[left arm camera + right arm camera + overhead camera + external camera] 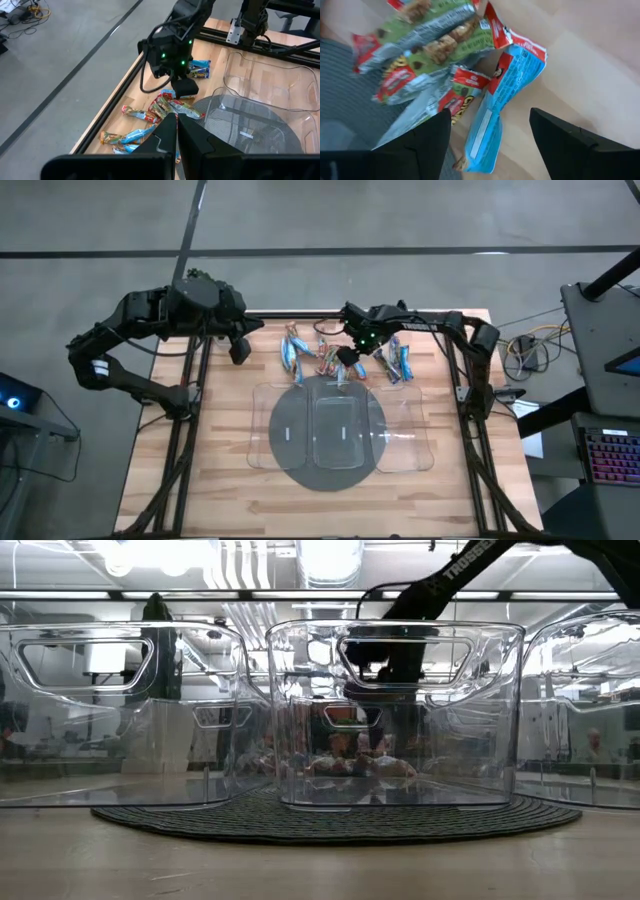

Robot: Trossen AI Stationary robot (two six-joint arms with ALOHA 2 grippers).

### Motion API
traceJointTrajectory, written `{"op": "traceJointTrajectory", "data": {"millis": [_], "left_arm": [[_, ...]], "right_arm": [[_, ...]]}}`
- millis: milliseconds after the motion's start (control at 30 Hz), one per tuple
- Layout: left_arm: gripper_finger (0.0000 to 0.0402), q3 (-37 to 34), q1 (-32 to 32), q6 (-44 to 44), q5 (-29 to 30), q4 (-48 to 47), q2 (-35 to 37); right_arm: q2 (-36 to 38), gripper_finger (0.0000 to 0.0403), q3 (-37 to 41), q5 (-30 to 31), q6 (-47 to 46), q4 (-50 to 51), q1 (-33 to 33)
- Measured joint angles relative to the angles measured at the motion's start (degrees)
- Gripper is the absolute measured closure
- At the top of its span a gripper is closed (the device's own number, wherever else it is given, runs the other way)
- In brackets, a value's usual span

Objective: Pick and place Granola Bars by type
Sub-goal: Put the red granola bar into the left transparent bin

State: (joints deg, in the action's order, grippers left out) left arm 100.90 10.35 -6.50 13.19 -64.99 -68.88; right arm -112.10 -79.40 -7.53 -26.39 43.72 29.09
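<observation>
The right arm reaches in from the right side and bends across the far part of the surface, its wrist pitched downward. The right end effector (345, 363) hangs low near the far middle, its 2 fingers (420, 142) spread wide apart. The left arm is folded at the far left corner; the left end effector (240, 348) is closed, fingers (167, 131) pressed together.

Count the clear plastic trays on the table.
3 clear plastic trays, side by side: the left one partly on the round grey mat, the middle one on it, the right one mostly on bare wood. None seems hidden.
</observation>
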Motion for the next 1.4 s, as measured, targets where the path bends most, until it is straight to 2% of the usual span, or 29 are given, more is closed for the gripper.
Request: {"op": "traceJointTrajectory", "data": {"millis": [267, 433, 1033, 1233, 1400], "left_arm": [[0.0402, 0.0, 0.0, 0.0, 0.0, 0.0, 0.01], [0.0402, 0.0, 0.0, 0.0, 0.0, -0.02, 0.0], [0.0402, -0.04, 0.01, -1.18, 0.0, -0.02, 0.0], [0.0402, -0.07, 0.02, -1.29, 0.0, -0.02, 0.0], [0.0402, -0.07, 0.0, -1.29, 0.0, -0.01, 0.0]], "right_arm": [[-3.23, 0.0159, 0.0, 0.0, -0.71, -0.11, -0.48], [-3.02, 0.0184, 0.0, 0.15, -0.7, -0.32, -0.62], [-3.05, 0.0367, 0.0, 0.13, -0.44, -0.41, -0.6], [-2.85, 0.0381, -0.21, 0.11, -0.04, -0.01, -0.58], [-2.7, 0.0382, -3.97, -0.02, 2.32, 3.99, -0.58]]}}
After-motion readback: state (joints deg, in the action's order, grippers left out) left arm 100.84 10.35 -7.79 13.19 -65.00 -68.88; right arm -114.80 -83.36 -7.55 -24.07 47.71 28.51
